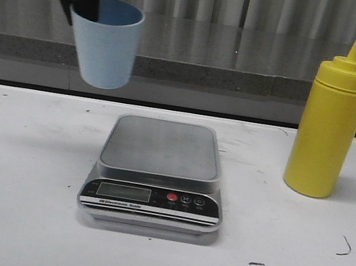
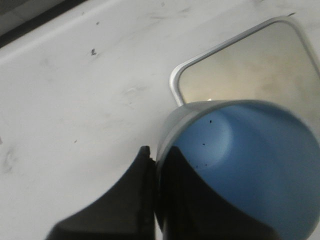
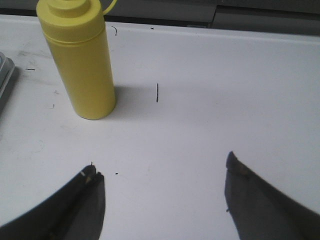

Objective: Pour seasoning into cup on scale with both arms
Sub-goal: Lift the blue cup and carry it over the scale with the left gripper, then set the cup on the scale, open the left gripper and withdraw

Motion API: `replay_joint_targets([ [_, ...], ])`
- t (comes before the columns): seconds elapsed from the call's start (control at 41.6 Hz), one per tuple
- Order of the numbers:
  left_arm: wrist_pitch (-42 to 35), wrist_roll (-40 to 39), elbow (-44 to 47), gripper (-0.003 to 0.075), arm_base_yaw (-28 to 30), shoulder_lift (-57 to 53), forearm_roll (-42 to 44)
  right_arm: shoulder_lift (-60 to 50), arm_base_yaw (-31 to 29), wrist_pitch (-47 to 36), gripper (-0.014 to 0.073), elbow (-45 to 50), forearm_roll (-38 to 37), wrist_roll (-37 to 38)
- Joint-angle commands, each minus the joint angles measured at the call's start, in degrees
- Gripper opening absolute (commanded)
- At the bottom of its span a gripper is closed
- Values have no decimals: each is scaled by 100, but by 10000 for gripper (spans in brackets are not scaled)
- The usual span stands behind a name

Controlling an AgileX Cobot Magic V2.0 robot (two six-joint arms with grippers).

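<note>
My left gripper is shut on the rim of the pale blue cup, one finger inside it and one outside. The cup hangs in the air, up and to the left of the scale. In the left wrist view the cup hovers beside a corner of the scale's steel platform, and my left gripper pinches its wall. The yellow seasoning bottle stands upright to the right of the scale. My right gripper is open above bare table, short of the seasoning bottle.
The scale's platform carries nothing. A grey counter ledge runs along the back of the white table. The scale's edge shows at the side of the right wrist view.
</note>
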Motion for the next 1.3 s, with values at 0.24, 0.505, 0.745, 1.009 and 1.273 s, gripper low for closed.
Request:
replay_joint_targets([
  [0.24,-240,-111,-848,-20,-270,706,-514,33,-33,-365,528,-189,-43,-36],
  [0.505,-263,-111,-910,-20,-270,1113,-598,33,-33,-365,528,-189,-43,-36],
  [0.745,-335,-111,-914,-7,-270,1245,-605,33,-33,-365,528,-189,-43,-36],
  [1.009,-336,-111,-957,375,-270,1185,-614,33,-33,-365,528,-189,-43,-36],
  [1.273,-349,-16,-834,368,-270,543,-614,33,-33,-365,528,-189,-43,-36],
])
